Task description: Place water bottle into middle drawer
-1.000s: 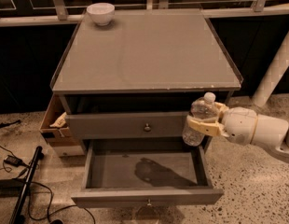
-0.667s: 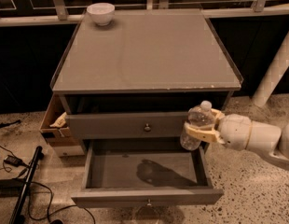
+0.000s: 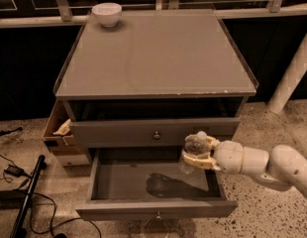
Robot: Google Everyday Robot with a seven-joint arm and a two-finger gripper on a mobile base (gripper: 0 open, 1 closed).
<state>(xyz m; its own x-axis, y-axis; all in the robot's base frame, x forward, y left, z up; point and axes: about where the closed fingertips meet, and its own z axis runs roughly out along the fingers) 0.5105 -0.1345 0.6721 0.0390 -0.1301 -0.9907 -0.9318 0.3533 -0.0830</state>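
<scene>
My gripper [image 3: 198,151] reaches in from the right on a white arm and is shut on the water bottle [image 3: 193,147], a small clear bottle with a white cap. It holds the bottle tilted, above the right side of the open middle drawer [image 3: 119,182]. That drawer is pulled out, with a plain grey floor and a dark shadow near its middle. The bottle hangs just in front of the upper drawer's face.
The upper grey drawer [image 3: 119,132] with a round knob is closed. A white bowl [image 3: 107,14] stands at the back left of the cabinet top [image 3: 153,53]. A cardboard box [image 3: 57,130] sits left of the cabinet. Cables and a black pole [image 3: 25,197] lie on the floor at left.
The gripper with the bottle has moved left and down, from beside the upper drawer's right end to over the right side of the open middle drawer.
</scene>
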